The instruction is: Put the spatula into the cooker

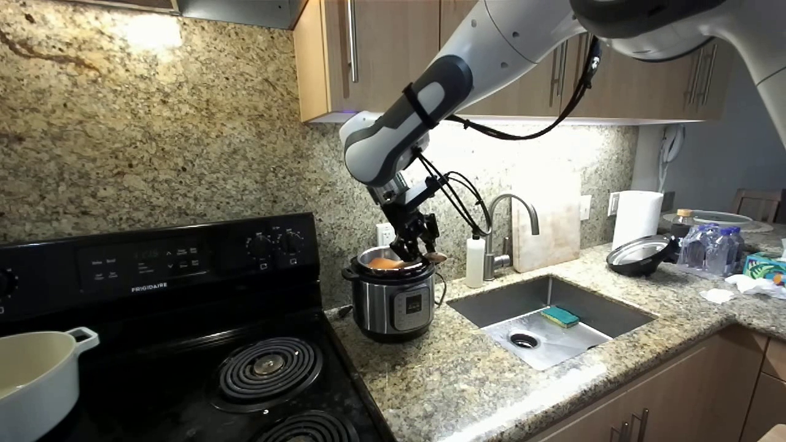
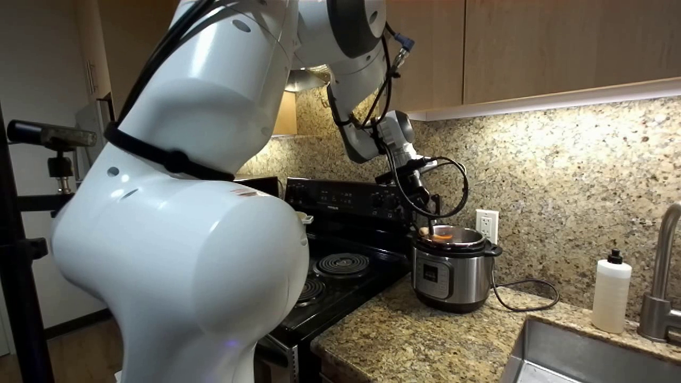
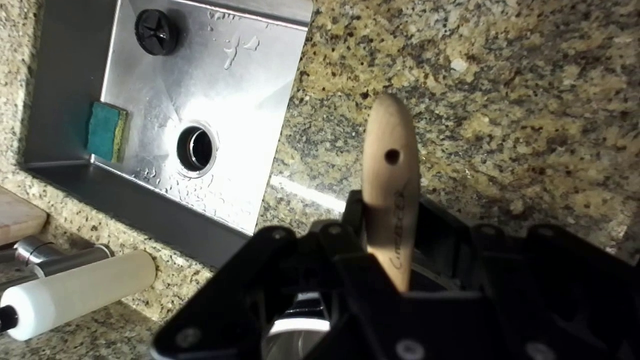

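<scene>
In an exterior view, a small steel cooker [image 1: 376, 307] with a black rim and base stands open on a speckled stone counter [image 1: 430, 393]. The black gripper [image 1: 417, 253] points down at its mouth. One end of the wooden spatula [image 1: 437, 258] sticks out by the rim, at the gripper's tips. Inside the cooker is something orange [image 1: 384, 263]; whether it is the spatula's blade, I cannot tell. To the left is a black stove [image 1: 153, 368] with a white pot [image 1: 43, 393]. To the right are a soap bottle [image 1: 474, 261], a faucet [image 1: 533, 222], a sink [image 1: 513, 301] with a green sponge [image 1: 560, 316] in it, and a paper towel roll [image 1: 635, 218].

In an exterior view, the white robot arm [image 2: 181, 266] fills much of the left half. The handle end [image 2: 424, 231] shows at the cooker's mouth, close to the gripper. A black cord [image 2: 524, 309] curls on the counter beside the cooker, near a wall outlet [image 2: 487, 224].

In the wrist view, the spatula's handle is large: rounded end, small hole, dark lettering. The gripper's fingers [image 3: 354, 210] clasp it from both sides; the rest disappears behind the gripper. The sink, upper left, holds the sponge and a round black stopper [image 3: 156, 32].
</scene>
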You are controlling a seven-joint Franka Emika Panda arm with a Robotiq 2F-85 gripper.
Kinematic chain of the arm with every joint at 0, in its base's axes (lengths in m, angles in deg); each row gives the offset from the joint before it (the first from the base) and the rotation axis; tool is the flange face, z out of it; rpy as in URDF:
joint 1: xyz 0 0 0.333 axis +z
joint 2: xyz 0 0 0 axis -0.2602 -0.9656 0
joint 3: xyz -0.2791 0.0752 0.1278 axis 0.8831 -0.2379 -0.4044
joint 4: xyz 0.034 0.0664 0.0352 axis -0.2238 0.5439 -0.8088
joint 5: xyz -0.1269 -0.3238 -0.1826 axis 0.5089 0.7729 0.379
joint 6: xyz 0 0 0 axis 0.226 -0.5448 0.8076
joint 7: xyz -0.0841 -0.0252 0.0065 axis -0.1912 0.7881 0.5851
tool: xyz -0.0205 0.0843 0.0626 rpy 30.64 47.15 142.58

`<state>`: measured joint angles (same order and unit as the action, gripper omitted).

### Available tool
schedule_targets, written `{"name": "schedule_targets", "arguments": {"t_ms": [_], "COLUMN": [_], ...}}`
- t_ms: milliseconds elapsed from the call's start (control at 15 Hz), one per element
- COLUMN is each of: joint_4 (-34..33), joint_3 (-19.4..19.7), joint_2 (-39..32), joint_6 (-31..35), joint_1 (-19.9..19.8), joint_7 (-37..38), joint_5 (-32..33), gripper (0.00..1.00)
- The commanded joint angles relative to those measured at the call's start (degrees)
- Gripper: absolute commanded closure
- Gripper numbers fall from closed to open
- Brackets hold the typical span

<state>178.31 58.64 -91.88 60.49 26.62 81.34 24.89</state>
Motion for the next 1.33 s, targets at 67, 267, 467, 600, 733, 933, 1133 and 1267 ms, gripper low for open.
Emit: {"name": "schedule_targets", "arguments": {"t_ms": [67,267,467,600,733,933,1133,1267], "joint_4": [-2.1,-2.5,-3.5,-3.9,-4.4,-4.8,-5.0,-5.1], "joint_3": [0.6,0.7,0.7,0.6,0.7,0.7,0.7,0.7], "joint_2": [-1.3,-1.5,-1.9,-2.1,-2.2,-2.5,-2.6,-2.6], "joint_6": [-1.3,-1.6,-2.2,-2.4,-2.6,-2.8,-2.7,-2.4], "joint_1": [0.4,0.4,0.7,0.8,0.8,1.0,1.0,0.9], "joint_7": [-0.5,-0.5,-0.4,-0.5,-0.4,-0.5,-0.6,-0.6], "joint_5": [-0.4,-0.6,-0.6,-0.6,-0.6,-0.6,-0.8,-0.9], "gripper": [0.90,0.90,0.89,0.70,0.50,0.31,0.13,0.02]}}
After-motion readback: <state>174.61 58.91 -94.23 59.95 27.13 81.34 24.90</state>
